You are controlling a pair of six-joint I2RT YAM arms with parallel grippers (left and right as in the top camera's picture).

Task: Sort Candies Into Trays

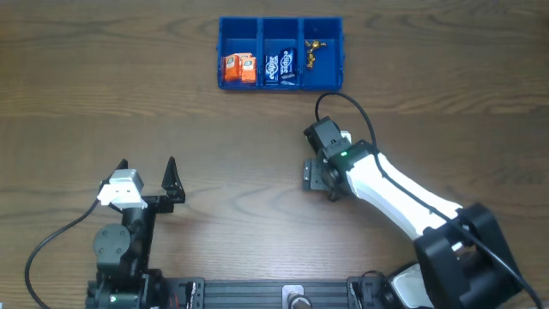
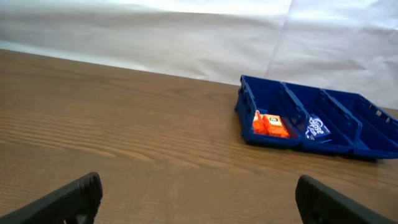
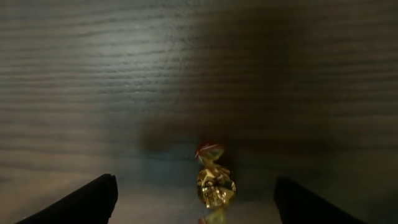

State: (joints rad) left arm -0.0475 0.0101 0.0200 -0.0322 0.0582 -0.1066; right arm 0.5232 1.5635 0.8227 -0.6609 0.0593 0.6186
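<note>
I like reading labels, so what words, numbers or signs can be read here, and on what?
Orange candies: pale marks on the wrappers, too small to read.
Blue candies: white print, too blurred to read.
Gold candy on the table: no print visible.
Blue tray: none.

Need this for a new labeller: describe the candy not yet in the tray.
On the wooden table, nearer the arms than the blue tray, the right hand points down. Between its open fingers lies the candy, gold foil with a twisted end. Unlike the sorted candies, it lies on bare wood.
</note>
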